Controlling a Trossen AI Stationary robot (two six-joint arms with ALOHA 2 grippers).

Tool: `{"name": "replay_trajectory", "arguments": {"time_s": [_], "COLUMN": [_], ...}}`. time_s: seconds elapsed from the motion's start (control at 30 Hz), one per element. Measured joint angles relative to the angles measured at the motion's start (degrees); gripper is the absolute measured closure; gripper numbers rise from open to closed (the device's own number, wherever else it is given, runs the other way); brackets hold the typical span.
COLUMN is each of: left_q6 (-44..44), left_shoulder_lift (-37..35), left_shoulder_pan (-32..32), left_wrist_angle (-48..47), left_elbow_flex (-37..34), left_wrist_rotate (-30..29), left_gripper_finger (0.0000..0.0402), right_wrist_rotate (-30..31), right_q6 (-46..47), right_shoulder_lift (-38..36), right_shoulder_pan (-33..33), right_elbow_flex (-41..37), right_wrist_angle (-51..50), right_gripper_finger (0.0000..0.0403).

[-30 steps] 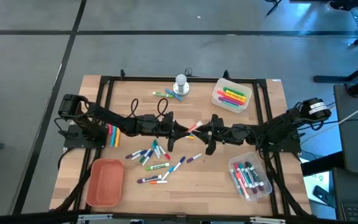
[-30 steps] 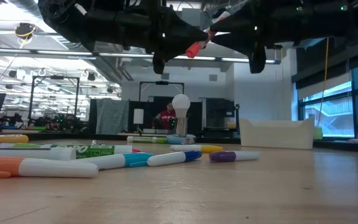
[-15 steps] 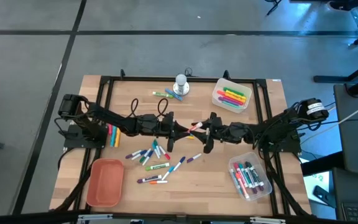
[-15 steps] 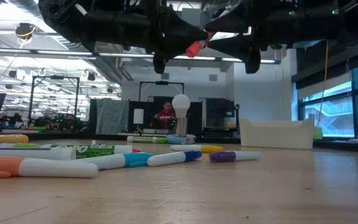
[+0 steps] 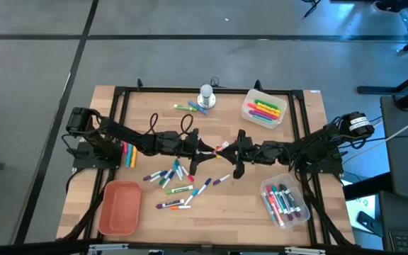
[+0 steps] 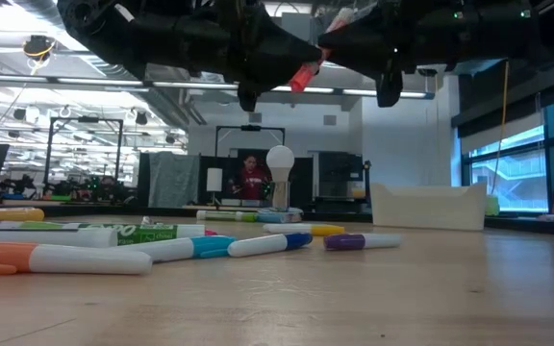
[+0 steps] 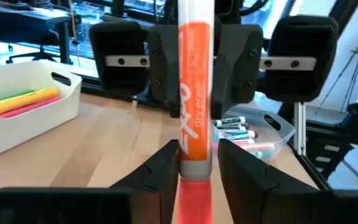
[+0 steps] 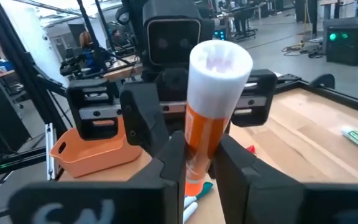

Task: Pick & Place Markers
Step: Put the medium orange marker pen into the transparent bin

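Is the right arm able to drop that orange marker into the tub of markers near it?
Probably yes: the right gripper has the orange marker, and the tub lies open beside that arm, though the left gripper is also around the marker.

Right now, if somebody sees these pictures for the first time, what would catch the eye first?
Above the table's middle, the left tool and the right tool meet tip to tip, the right clasping one orange marker, the left open around it. Below them, loose markers lie scattered on the wooden table.
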Motion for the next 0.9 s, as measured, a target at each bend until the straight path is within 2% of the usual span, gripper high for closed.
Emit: {"name": "replay_trajectory", "arguments": {"time_s": [0.2, 0.33, 0.47, 0.63, 0.77, 0.9], "left_q6": [1.08, 2.01, 5.03, 6.48, 6.93, 7.32], "left_shoulder_lift": [0.0, 0.0, 0.0, 0.0, 0.0, 0.0], "left_shoulder_pan": [-1.13, -1.25, -1.18, -1.25, -1.23, -1.05], "left_wrist_angle": [-0.96, -2.89, -5.79, -8.23, -8.95, -12.03], "left_elbow_flex": [-0.02, -0.04, -0.04, -0.09, -0.09, -0.09], "left_wrist_rotate": [-0.14, 0.94, 0.96, 0.82, -4.65, -11.39], "left_gripper_finger": [0.0287, 0.0289, 0.0283, 0.0264, 0.0244, 0.0232], "right_wrist_rotate": [-1.83, -1.9, -1.61, -1.1, -4.3, -7.54], "right_q6": [-0.77, -0.72, 0.19, 6.11, 13.62, 23.01], "right_shoulder_lift": [-0.22, -0.56, -2.21, -2.19, -2.03, -2.03], "right_shoulder_pan": [0.26, 0.5, 0.5, 1.03, 2.22, 4.9], "right_elbow_flex": [2.99, 6.53, 14.63, 28.83, 37.14, 41.21], "right_wrist_angle": [-3.1, -12.0, -33.68, -69.25, -93.26, -109.81], "right_gripper_finger": [0.0344, 0.0344, 0.0344, 0.0344, 0.0344, 0.034]}}
